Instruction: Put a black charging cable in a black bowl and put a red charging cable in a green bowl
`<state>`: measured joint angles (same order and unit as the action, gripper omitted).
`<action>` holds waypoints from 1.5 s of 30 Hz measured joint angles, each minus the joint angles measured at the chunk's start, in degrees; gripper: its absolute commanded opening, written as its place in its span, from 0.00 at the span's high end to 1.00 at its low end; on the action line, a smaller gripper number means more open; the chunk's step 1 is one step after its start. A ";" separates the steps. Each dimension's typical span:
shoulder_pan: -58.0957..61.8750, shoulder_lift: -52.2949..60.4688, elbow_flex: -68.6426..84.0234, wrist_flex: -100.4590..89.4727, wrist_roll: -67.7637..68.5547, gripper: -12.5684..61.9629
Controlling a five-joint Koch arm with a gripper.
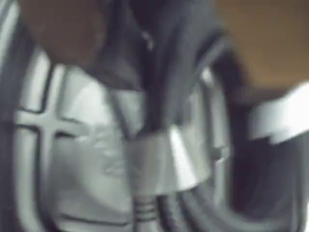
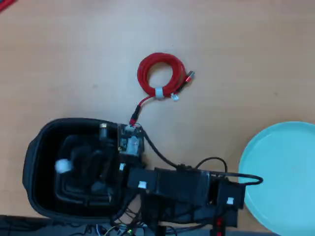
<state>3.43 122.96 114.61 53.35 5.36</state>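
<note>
Pincer (image 2: 81, 164) reaches into the black bowl (image 2: 37, 147), over the black charging cable (image 1: 193, 212); whether spread or pinching, I cannot tell. Red charging cable (image 2: 160, 73) lies on the tabletop (image 2: 246, 49), green bowl (image 2: 285, 172) well apart.

Overhead: red charging cable (image 2: 160, 74) between black bowl (image 2: 37, 147), green bowl (image 2: 285, 172).

Light wood-grain tabletop (image 2: 74, 49) w/ even soft light, faint scuffs, small red bit (image 2: 6, 4) at top-left corner

No text, label, brand, number or sign can be read in either view.
</note>
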 measured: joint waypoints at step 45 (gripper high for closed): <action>56.95 -25.58 -0.09 -15.82 -19.86 0.22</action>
<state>60.38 97.38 114.52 37.53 -14.50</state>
